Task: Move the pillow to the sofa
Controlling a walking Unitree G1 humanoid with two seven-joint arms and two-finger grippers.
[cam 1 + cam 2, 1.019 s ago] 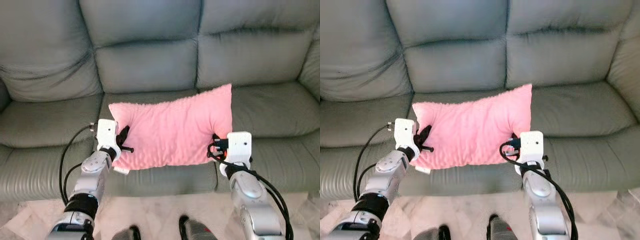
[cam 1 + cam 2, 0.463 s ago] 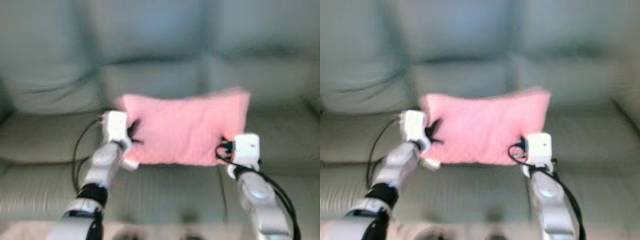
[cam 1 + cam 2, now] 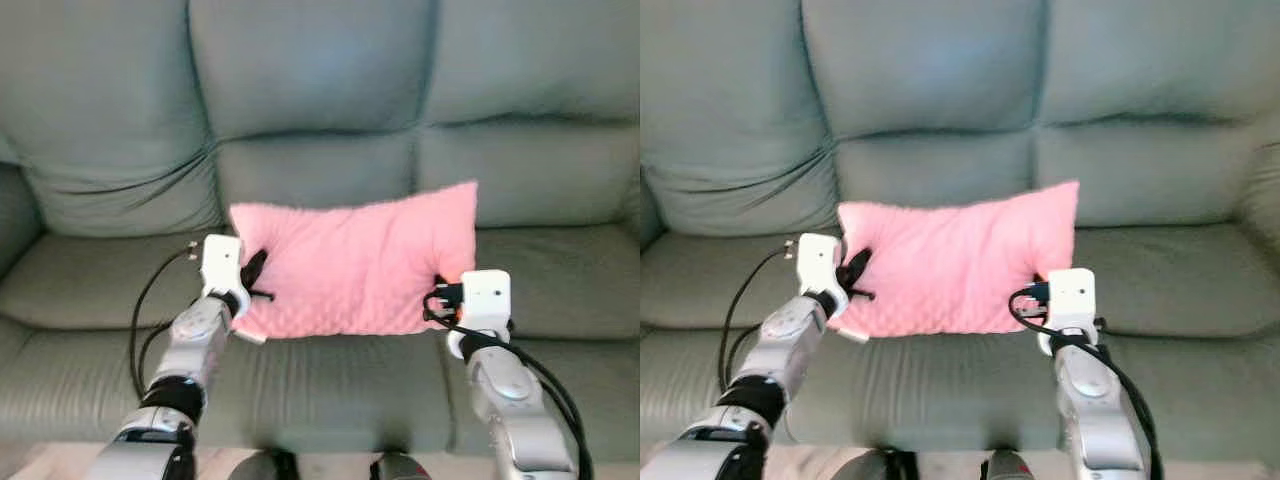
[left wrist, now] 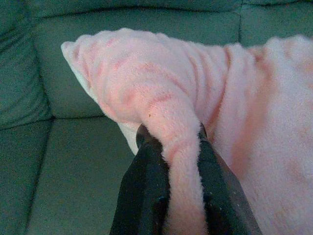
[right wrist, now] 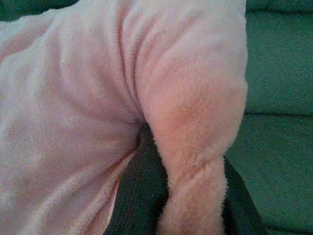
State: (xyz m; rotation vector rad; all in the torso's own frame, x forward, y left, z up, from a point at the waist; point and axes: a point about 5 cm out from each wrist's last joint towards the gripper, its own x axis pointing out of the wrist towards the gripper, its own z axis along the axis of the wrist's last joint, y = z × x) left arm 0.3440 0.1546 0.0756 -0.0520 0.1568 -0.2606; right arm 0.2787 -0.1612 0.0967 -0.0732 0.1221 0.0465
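Pink pillow (image 3: pixel 355 262) is held over the sofa (image 3: pixel 90 270) seat; left gripper (image 3: pixel 250 283) and right gripper (image 3: pixel 437 295) each pinch an end; lowering and letting go remain.

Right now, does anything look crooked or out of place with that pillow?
The pink pillow is slightly askew, its right corner higher than its left. It is held over the sofa seat, pinched at each end by the left gripper and right gripper. Nothing looks damaged.
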